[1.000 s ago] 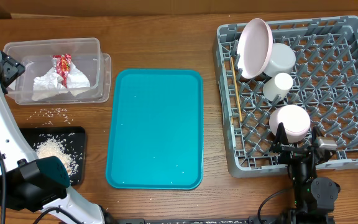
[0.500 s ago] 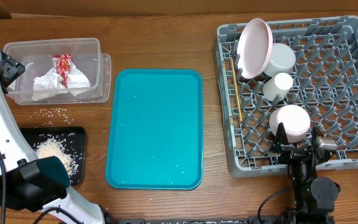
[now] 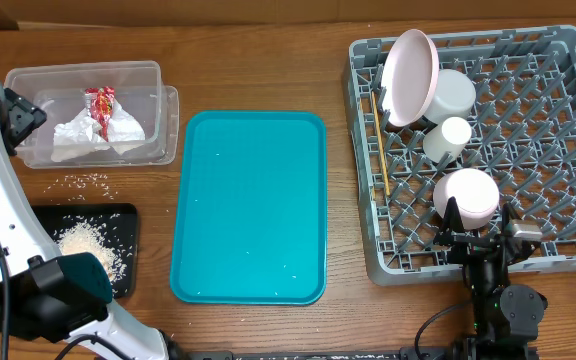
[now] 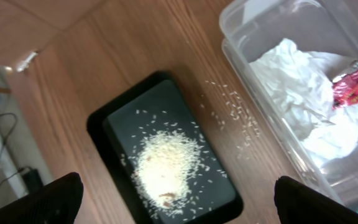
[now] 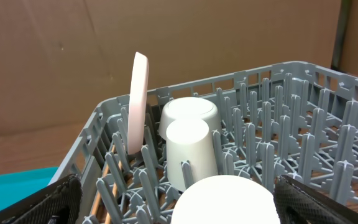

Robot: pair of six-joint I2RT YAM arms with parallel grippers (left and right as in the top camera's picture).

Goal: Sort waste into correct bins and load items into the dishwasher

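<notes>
Sorting looks nearly done: napkin point(image 3: 88, 135) and wrapper point(image 3: 101, 103) lie in the tub point(image 3: 158, 75) at the far-left corner, rice point(image 3: 88, 245) in the black tray point(image 3: 128, 215) near-left, and plate point(image 3: 413, 65), bowls point(image 3: 453, 92), cup point(image 3: 454, 133) and chopsticks point(image 3: 378, 135) in the rack point(image 3: 568, 150) at the right edge. Stray grains point(image 3: 86, 181) lie on the wooden bench point(image 3: 258, 60). Left gripper point(image 4: 179, 208) and right gripper point(image 5: 179, 199) gape wide, empty. Brown cardboard point(image 5: 55, 56) backs the bench.

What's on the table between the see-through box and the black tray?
A scatter of loose rice grains on the table, between the clear tub and the black tray. The overhead view shows it.
</notes>
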